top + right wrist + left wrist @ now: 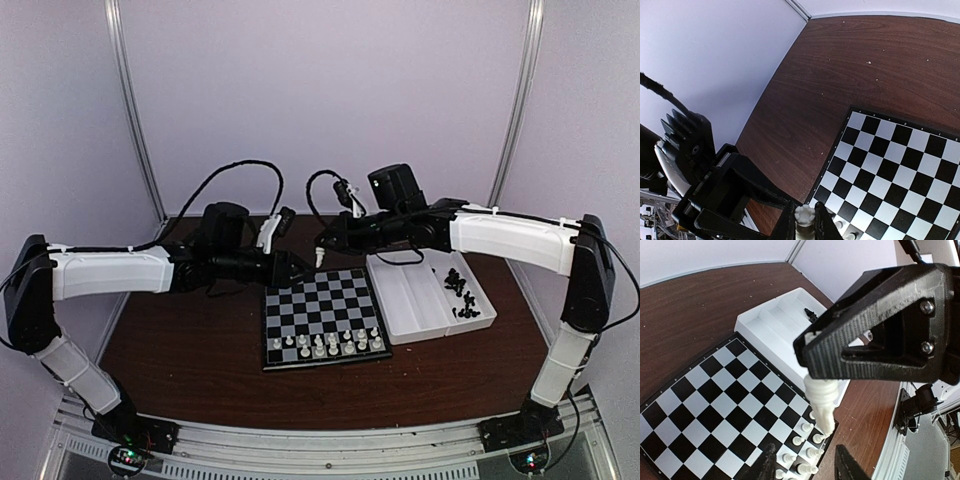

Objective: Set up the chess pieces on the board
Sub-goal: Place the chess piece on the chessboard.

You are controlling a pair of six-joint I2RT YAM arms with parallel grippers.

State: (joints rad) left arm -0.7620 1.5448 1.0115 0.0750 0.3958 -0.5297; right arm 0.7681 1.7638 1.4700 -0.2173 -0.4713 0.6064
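Note:
The board [322, 312] lies in the middle of the table, with white chess pieces [335, 345] in two rows along its near edge. My right gripper [322, 248] hovers above the middle of the board's width, shut on a white chess piece [805, 215] that hangs below it [821, 405]. My left gripper [298, 266] faces it from the left. Its fingers [766, 466] stand apart, open, on either side of the piece's lower tip without touching it. Black chess pieces [462, 290] lie in the tray.
A white three-compartment tray [415, 300] sits right of the board; its left compartment holds nothing. Brown table top [190, 340] shows on both sides. White walls and metal posts close in the back.

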